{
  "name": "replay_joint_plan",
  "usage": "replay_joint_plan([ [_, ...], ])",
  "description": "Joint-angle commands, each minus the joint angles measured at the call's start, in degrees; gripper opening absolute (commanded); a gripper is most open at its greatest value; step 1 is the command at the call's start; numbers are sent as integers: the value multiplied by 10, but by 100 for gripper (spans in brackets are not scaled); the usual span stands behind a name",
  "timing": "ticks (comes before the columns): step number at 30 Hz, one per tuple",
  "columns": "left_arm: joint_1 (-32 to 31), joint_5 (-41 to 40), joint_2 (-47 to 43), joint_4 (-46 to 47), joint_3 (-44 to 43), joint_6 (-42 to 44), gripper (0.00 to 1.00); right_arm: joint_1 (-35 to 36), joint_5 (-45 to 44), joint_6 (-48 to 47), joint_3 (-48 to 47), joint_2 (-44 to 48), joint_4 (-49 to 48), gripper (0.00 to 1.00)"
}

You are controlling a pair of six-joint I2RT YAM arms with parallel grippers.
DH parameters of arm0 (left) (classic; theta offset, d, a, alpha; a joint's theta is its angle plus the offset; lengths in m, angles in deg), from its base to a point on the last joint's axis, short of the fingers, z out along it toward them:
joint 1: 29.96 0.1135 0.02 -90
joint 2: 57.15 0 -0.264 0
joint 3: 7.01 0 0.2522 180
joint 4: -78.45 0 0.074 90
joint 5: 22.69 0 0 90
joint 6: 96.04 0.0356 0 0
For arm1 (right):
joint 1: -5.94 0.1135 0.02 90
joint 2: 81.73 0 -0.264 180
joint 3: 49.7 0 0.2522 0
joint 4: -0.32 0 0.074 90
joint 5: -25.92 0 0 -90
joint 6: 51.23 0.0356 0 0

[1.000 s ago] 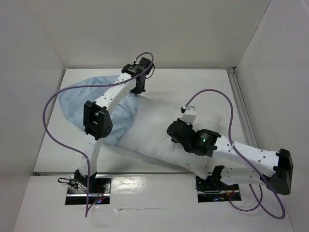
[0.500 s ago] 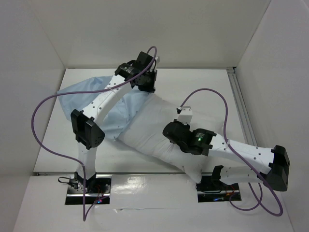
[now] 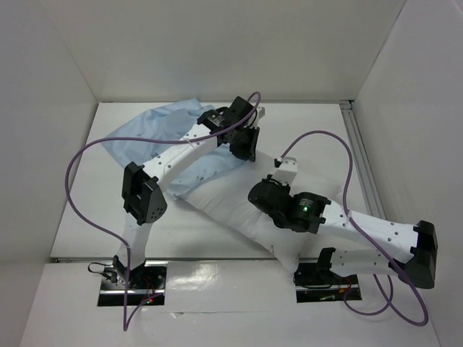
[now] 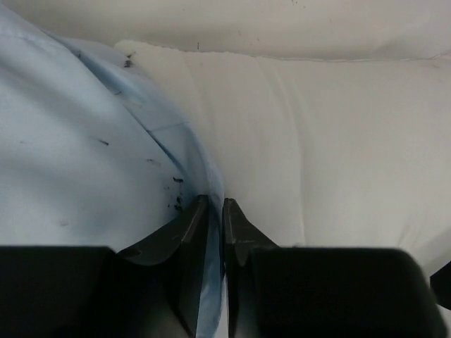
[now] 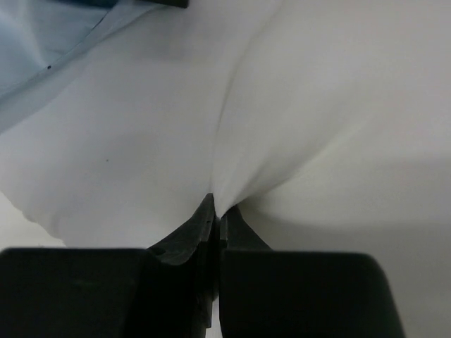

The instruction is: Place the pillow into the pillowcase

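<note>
Table [image 3: 318,130]: pillow [image 3: 224,202] lies diagonally, its far-left end inside the pillowcase [image 3: 137,137] | pillowcase spreads toward the far-left corner | I see left gripper [image 4: 215,211] slightly open around the pillowcase hem | right gripper [image 5: 217,211] clamped on a pillow fold

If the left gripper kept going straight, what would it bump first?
The pillowcase: its blue edge already sits between the left gripper's fingers. Just ahead lies the white pillow, probably next.
</note>
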Motion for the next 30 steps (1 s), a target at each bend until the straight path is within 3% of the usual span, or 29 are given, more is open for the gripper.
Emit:
replay_joint_plan([
  [1,1,-6,-31,-23,-18,4,28,2,-31,39,5,29,21,0],
  [2,1,3,-42,-23,-18,10,28,2,-37,53,5,29,32,0],
  [5,1,-10,-67,-45,-18,15,63,2,-43,59,5,29,32,0],
  [6,1,-26,-95,-51,-9,15,71,2,-43,59,5,29,32,0],
  [7,1,-71,-114,-57,-1,15,85,2,-43,59,5,34,32,0],
  [10,1,-160,-219,-67,74,-11,100,2,-43,53,-8,28,38,0],
  [11,1,-237,-251,-73,137,-28,100,-3,-43,53,-8,22,38,0],
  [14,1,-314,-393,-60,254,-87,96,-3,-43,45,-21,16,38,0],
  [19,-36,-331,-548,-7,520,-198,75,-15,-30,13,-27,11,17,0],
  [24,-126,-413,-546,-23,646,-364,87,-28,-25,-8,-37,11,5,0],
  [27,-127,-456,-505,-36,676,-414,92,-42,-8,-27,-37,11,-6,0],
  [30,-118,-499,-476,-36,688,-441,90,-57,6,-33,-37,17,-6,0],
])
